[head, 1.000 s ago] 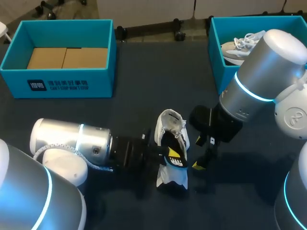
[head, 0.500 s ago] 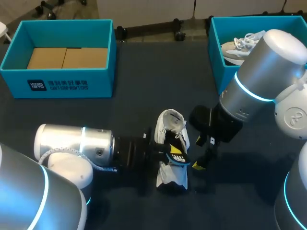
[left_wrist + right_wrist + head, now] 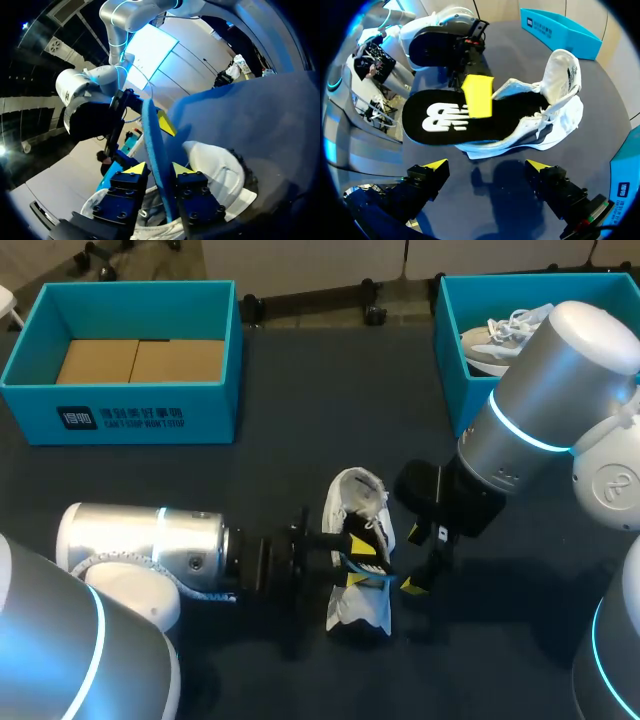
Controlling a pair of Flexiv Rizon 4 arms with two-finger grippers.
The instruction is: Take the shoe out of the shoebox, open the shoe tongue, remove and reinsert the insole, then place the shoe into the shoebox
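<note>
Dark matte table; left gripper tight on flat insole (black-topped); right gripper agape

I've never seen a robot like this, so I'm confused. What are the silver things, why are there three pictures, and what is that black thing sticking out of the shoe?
The silver things are two robot arms, the left arm and the right arm, each ending in a gripper with two yellow-tipped fingers. One picture looks down on the table from above; the round ones come from cameras on the wrists. On the table are a white shoe, the left box, and the right box holding another shoe. The left gripper pinches the insole, the shoe's soft inner pad, half pulled out. The right gripper is open beside the shoe, holding nothing.
</note>
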